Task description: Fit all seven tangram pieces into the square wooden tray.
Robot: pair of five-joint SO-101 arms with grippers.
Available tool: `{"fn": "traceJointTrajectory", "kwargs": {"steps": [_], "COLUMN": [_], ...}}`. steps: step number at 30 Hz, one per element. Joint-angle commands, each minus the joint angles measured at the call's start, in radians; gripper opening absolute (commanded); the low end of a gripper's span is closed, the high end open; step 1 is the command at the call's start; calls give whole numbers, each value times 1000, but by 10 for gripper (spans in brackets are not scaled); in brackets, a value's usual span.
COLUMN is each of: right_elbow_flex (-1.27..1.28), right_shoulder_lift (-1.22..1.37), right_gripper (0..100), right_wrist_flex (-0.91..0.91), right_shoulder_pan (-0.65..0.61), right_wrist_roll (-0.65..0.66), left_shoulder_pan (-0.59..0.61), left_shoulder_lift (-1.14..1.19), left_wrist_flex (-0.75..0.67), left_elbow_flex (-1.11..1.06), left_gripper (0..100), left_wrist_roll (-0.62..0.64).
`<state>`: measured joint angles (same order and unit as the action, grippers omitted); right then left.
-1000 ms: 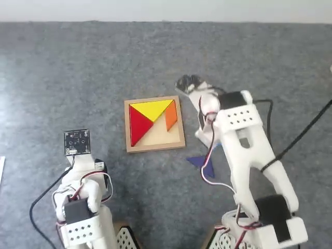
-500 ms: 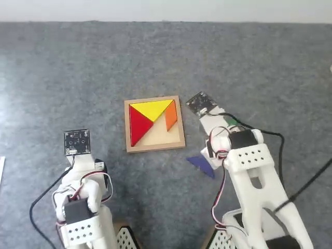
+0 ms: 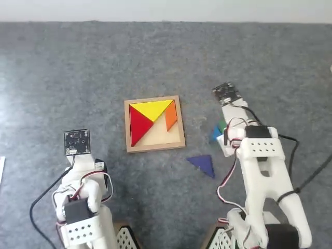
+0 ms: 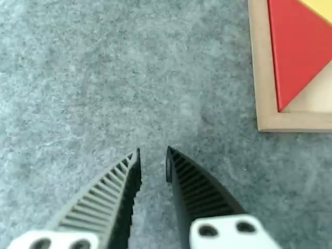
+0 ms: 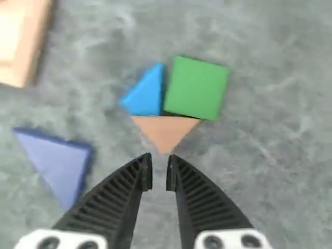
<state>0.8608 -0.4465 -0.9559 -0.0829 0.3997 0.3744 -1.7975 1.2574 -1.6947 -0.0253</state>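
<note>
The square wooden tray (image 3: 155, 143) lies mid-table with a yellow triangle (image 3: 150, 109), a red triangle (image 3: 138, 124) and an orange piece (image 3: 171, 118) in it. A purple triangle (image 3: 203, 164) rests on the table to the right of the tray. My right arm (image 3: 258, 150) stands over a green square (image 5: 196, 87), a blue triangle (image 5: 145, 98) and a tan triangle (image 5: 165, 130), clustered edge to edge. My right gripper (image 5: 159, 168) hangs shut and empty just short of the tan triangle. My left gripper (image 4: 152, 155) is shut and empty over bare carpet, beside the tray's corner (image 4: 270, 122).
Grey carpet covers the table. The left arm (image 3: 80, 199) stays at the near left, well away from the tray. The far half of the table has wide free room. A white sheet edge (image 3: 1, 168) shows at the left border.
The right arm has swung from the tray's far right corner out to the right, uncovering the purple triangle and coming over the green, blue and tan pieces. The left arm has not moved.
</note>
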Motion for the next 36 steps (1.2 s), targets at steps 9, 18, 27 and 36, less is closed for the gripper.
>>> {"fn": "traceJointTrajectory", "kwargs": {"steps": [9, 18, 27, 36], "right_elbow_flex": [69, 86, 130, 166], "right_shoulder_lift": [5, 7, 7, 10], "right_gripper": [158, 175, 346, 260], "right_wrist_flex": [-102, -73, -77, -2], "right_shoulder_pan": [-332, -394, -483, -440], "right_wrist_roll": [118, 146, 147, 144], "left_shoulder_pan": [6, 6, 6, 6], "left_shoulder_lift": [-18, -18, -18, -18], "left_wrist_flex": [3, 3, 3, 3], "left_elbow_flex": [12, 12, 12, 12], "left_gripper": [80, 80, 80, 80], "left_wrist_roll": [-2, -2, -2, -2]}}
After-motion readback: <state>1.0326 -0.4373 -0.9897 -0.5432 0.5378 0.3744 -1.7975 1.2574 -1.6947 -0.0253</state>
